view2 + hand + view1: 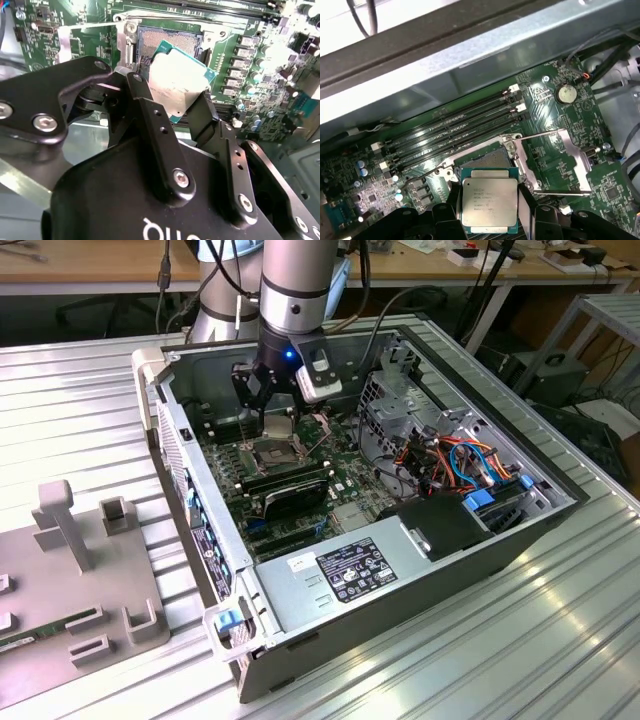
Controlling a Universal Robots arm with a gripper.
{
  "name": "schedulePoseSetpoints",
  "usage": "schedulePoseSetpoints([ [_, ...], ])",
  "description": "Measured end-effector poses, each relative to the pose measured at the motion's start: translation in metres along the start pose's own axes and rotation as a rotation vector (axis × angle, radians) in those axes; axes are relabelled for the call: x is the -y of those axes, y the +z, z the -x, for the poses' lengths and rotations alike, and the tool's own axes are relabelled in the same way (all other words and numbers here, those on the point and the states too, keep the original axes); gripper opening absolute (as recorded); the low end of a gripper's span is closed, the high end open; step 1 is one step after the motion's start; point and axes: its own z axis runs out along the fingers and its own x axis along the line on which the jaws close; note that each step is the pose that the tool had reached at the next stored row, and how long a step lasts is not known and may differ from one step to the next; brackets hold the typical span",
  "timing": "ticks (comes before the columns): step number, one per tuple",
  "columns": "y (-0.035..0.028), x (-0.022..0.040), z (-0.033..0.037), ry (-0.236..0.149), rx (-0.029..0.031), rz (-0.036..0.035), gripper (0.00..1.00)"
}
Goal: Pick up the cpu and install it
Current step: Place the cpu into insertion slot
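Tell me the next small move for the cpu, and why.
Probably twist the cpu square to the socket, then ease it down. The claw grips it by two edges just above the open socket, whose frame is swung aside. In both wrist views the cpu looks turned relative to the socket.

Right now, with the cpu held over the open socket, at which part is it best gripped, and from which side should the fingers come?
By two opposite side edges, coming from above its metal top. The cpu is a thin flat square, so only its edges give parallel faces for the fingers. The gripper clamps it this way now, over the socket.
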Motion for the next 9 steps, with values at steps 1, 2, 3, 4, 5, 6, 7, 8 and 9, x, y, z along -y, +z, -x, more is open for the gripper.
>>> schedulePoseSetpoints([
  [1,0.0,0.0,0.0,0.001,0.0,0.0,0.55],
  [2,0.0,0.0,0.0,0.001,0.0001,0.0,0.55],
  [3,0.0001,0.0,0.0,0.001,0.0001,0.0,0.55],
  [4,0.0,0.0,0.0,0.001,0.0001,0.0,0.55],
  [5,0.0001,0.0,0.0,0.001,0.0,0.0,0.55],
  [6,0.0001,0.0,0.0,0.001,0.0,0.0001,0.55],
  [7,0.0001,0.0,0.0,0.001,0.0,0.0,0.55],
  [8,0.0001,0.0,0.0,0.001,0.0,0.0001,0.55],
  [9,0.0001,0.0,0.0,0.001,0.0001,0.0001,0.55],
])
